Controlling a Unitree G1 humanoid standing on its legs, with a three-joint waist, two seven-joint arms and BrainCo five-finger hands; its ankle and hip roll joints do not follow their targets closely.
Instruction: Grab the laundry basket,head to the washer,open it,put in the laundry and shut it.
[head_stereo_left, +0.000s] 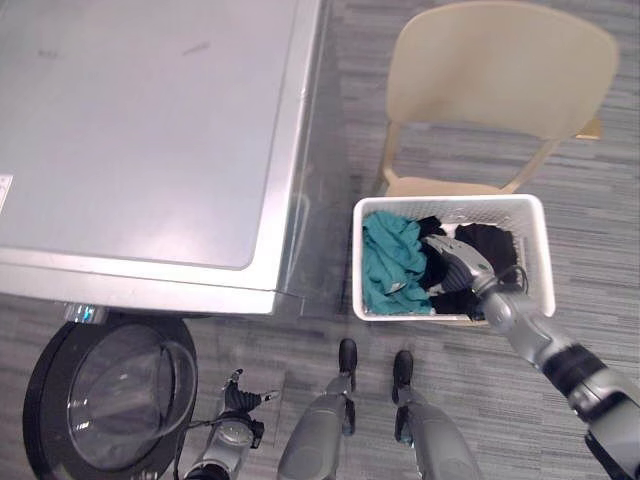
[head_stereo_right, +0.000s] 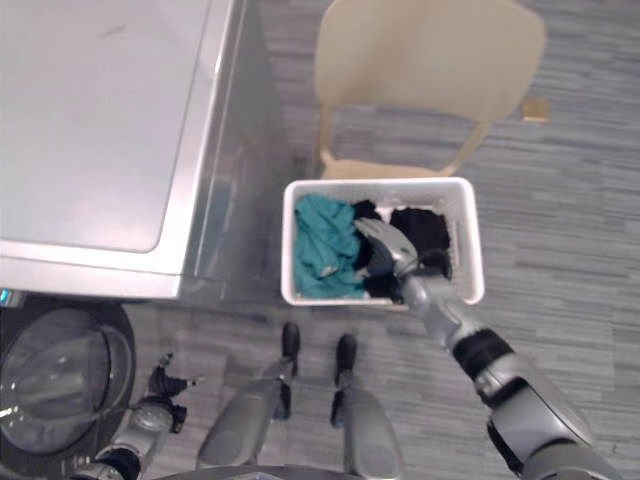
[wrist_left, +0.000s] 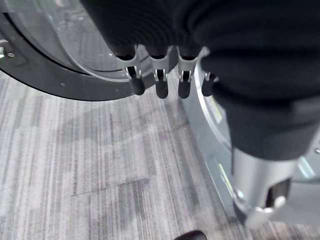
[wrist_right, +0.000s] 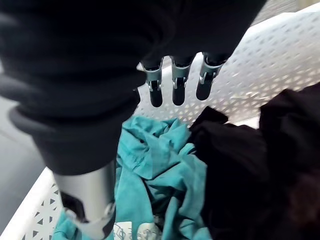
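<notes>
Presently, the white perforated laundry basket (head_stereo_left: 545, 262) stands on the grey carpeted floor (head_stereo_left: 600, 180), just beside the washer (head_stereo_left: 150, 140) on its right-hand side and directly in front of a beige chair (head_stereo_left: 500, 70), whose seat edge meets the basket's far rim. Inside the basket lies a teal garment (head_stereo_left: 392, 262) on the side nearer the washer, with dark clothing (head_stereo_left: 487, 243) on the side away from it; the two touch in the middle.

The right hand (head_stereo_left: 457, 254) is over the basket's middle, above the seam between the teal and the dark laundry. In the right wrist view its fingers (wrist_right: 173, 85) hang straight and loosely spread, the thumb set apart, with nothing held; the tips stand clear of the cloth, with the basket's perforated wall (wrist_right: 270, 65) behind them.

The washer's round door (head_stereo_left: 110, 390), dark-rimmed with a glass centre, is swung open at the front of the machine, on the side away from the basket. The left hand (head_stereo_left: 237, 398) hangs low just beside that door, between it and the basket's near corner. Its fingers (wrist_left: 157, 82) are extended and relaxed, empty, pointing towards the door's rim and the floor.
</notes>
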